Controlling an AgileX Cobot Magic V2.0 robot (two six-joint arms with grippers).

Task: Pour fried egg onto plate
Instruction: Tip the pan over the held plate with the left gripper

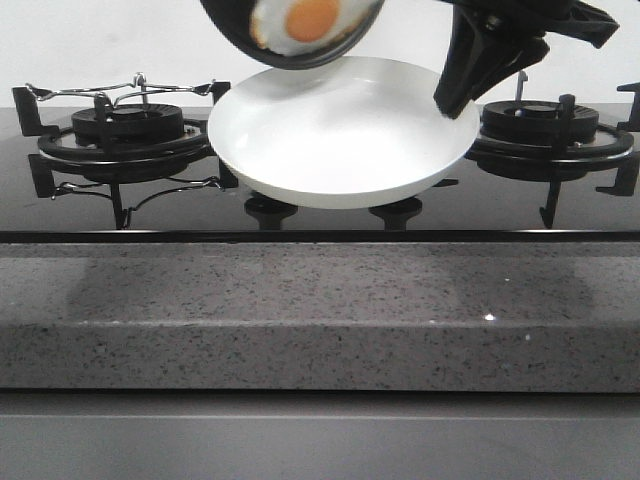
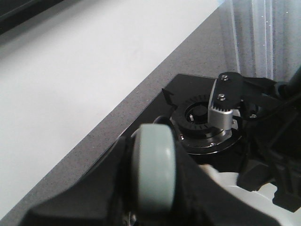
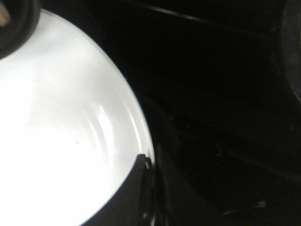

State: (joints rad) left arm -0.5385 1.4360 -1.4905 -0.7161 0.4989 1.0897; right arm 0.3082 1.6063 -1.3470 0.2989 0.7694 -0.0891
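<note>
The fried egg (image 1: 305,25), white with an orange yolk, lies in the black frying pan (image 1: 232,28), which is tilted steeply at the top of the front view, just above the far rim of the plate. The plate (image 1: 340,140) is white and glossy and hangs slightly tilted above the hob between the burners. My right gripper (image 1: 455,95) is shut on its right rim, and its wrist view shows the fingers (image 3: 143,188) clamped over the plate (image 3: 56,132) edge. My left gripper (image 2: 153,172) is shut on the pan's grey-green handle (image 2: 153,160).
A burner with black grates (image 1: 125,130) stands left of the plate and another (image 1: 545,125) to its right. The glossy black hob (image 1: 320,222) ends at a speckled grey counter edge (image 1: 320,310) in front. The pan's rim (image 3: 16,23) shows in the right wrist view.
</note>
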